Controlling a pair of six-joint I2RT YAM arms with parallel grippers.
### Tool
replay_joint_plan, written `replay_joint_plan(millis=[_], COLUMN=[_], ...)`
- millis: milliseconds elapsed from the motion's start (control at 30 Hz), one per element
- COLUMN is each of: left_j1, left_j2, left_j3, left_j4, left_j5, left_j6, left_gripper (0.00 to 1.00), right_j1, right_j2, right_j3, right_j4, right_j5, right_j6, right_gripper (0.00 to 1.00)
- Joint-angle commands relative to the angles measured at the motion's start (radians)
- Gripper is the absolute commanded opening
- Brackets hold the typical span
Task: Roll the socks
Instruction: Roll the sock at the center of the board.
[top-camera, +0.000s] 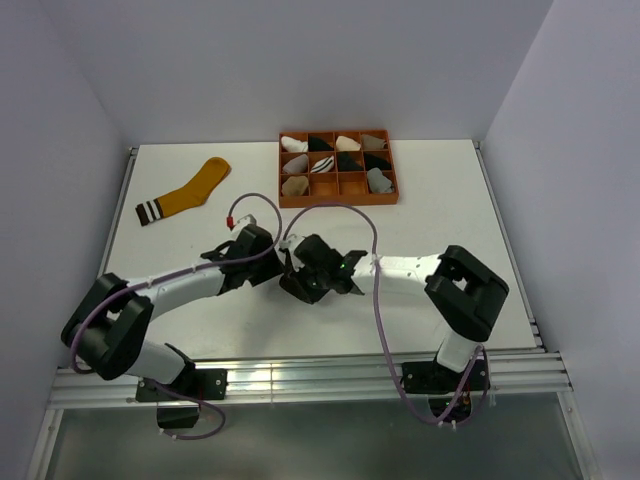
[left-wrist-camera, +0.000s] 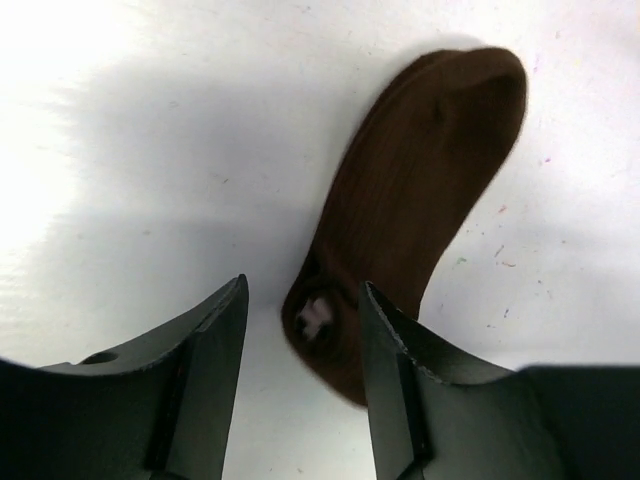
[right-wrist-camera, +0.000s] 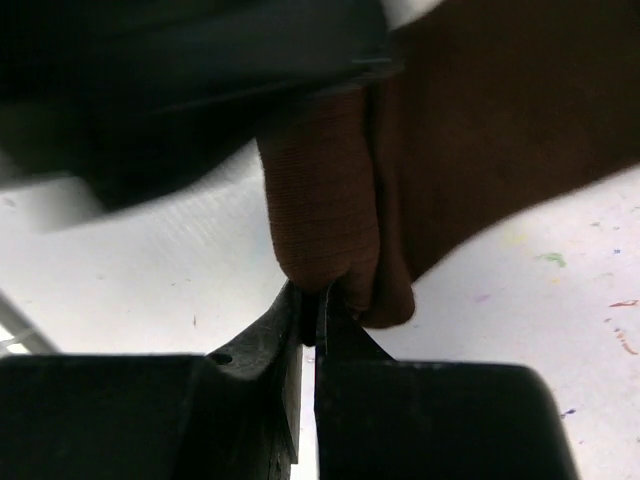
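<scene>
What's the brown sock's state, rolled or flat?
Partly rolled. Brown sock lies flat except one end, curled over and pinched in the shut right gripper.

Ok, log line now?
left gripper: open over brown sock | right gripper: shut on brown sock | yellow sock: flat, untouched

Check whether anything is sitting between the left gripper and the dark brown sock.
Nothing visible does. The left gripper is open, and its fingers flank the near end of the dark brown sock with no other object in the gap. The right gripper is pinched shut on a fold of the same sock, close by.
</scene>
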Motion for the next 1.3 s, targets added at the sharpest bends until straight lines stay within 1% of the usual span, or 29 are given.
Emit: replay_joint_plan(millis=[0,100,167,267,367,467,533,733,833,1000,1100,1267], left_j1=[0.007,0.028,0.034,0.040,0.045,0.059,0.060,0.060,0.060,0.060,0.060,0.062], left_j2=[-0.085,-0.079,-0.062,-0.024,0.027,0.094,0.131,0.210,0.213,0.214,0.208,0.205], left_j3=[-0.056,-0.073,-0.070,-0.033,0.002,0.069,0.083,0.108,0.084,0.067,0.062,0.063], left_j4=[0.000,0.032,0.050,0.093,0.099,0.105,0.125,0.155,0.223,0.227,0.224,0.240], left_j5=[-0.050,-0.025,-0.016,0.019,0.003,0.021,0.042,0.102,0.130,0.130,0.114,0.125], left_j6=[-0.050,-0.035,-0.024,0.005,0.034,0.077,0.105,0.154,0.161,0.160,0.158,0.166], left_gripper=[0.53,0.51,0.46,0.42,0.36,0.32,0.30,0.27,0.26,0.26,0.26,0.26], right_j1=[-0.083,-0.107,-0.109,-0.109,-0.109,-0.109,-0.110,-0.127,-0.149,-0.190,-0.218,-0.238], right_j2=[0.023,0.038,0.047,0.058,0.069,0.081,0.085,0.104,0.128,0.191,0.228,0.273], right_j3=[0.067,0.098,0.108,0.120,0.127,0.152,0.166,0.213,0.252,0.304,0.295,0.241], right_j4=[-0.102,-0.126,-0.134,-0.143,-0.149,-0.171,-0.185,-0.229,-0.270,-0.306,-0.304,-0.249], right_j5=[-0.270,-0.290,-0.292,-0.293,-0.313,-0.345,-0.354,-0.480,-0.540,-0.598,-0.630,-0.701], right_j6=[0.077,0.058,0.052,0.043,0.032,0.014,-0.008,-0.069,-0.107,-0.118,-0.104,-0.062], right_gripper=[0.00,0.00,0.00,0.00,0.00,0.00,0.00,0.00,0.00,0.00,0.00,0.00])
